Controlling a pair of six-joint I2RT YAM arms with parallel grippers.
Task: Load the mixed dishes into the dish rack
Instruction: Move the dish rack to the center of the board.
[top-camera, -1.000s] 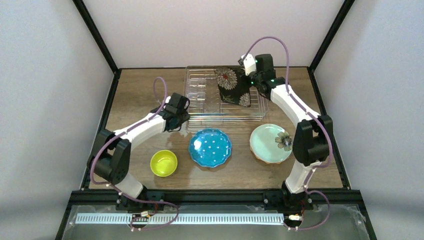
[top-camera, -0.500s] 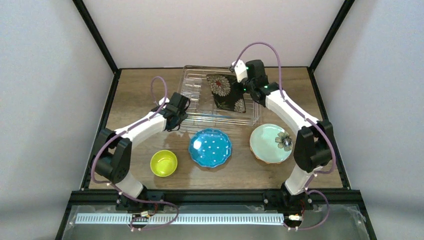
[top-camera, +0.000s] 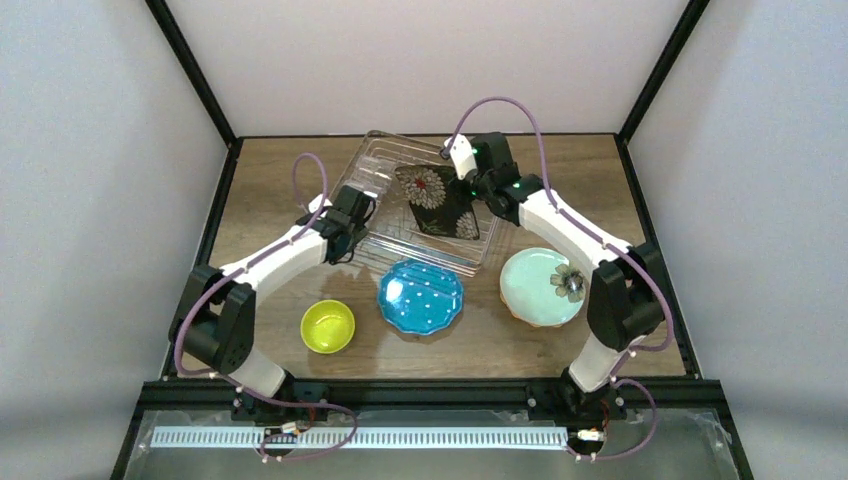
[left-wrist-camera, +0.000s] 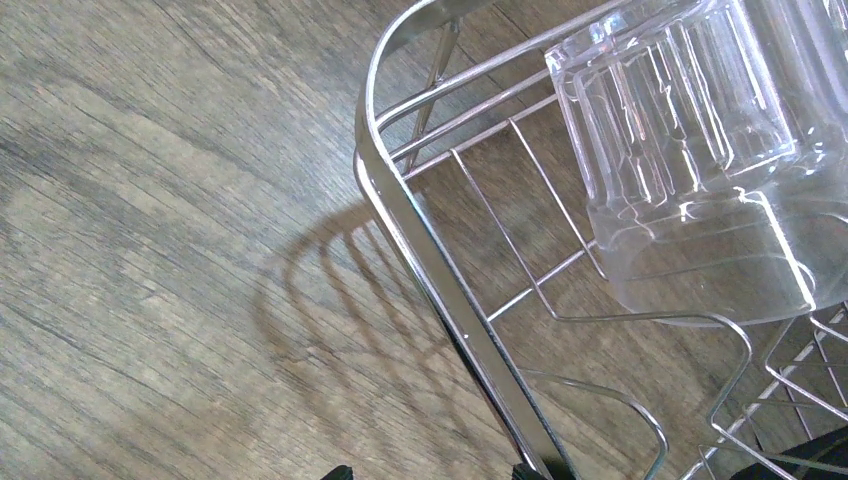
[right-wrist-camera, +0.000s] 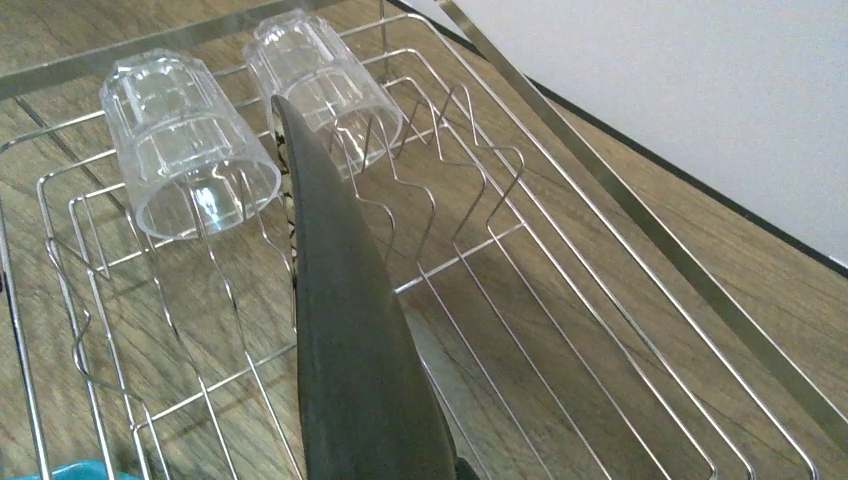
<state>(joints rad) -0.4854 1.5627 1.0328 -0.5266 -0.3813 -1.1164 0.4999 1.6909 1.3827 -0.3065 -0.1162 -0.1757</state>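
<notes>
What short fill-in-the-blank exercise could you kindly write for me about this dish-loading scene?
1. The gripper holding the black plate is the robot's ____ one.
2. The number of clear glasses lying in the rack is ____.
3. The blue plate sits between the mint plate and the yellow ____.
Missing words: right; two; bowl.

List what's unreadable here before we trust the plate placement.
1. Right gripper fingers: in the right wrist view the black floral plate covers them; in the top view they are too small.
2. Plate's lower edge: cut off by the right wrist frame's bottom, so seating between the dish rack prongs is unknown.
3. Left gripper: the left wrist view shows only its tips at the bottom edge; rim contact is unclear.
4. Plate under the round mint plate: in the top view only a rim sliver shows.
</notes>
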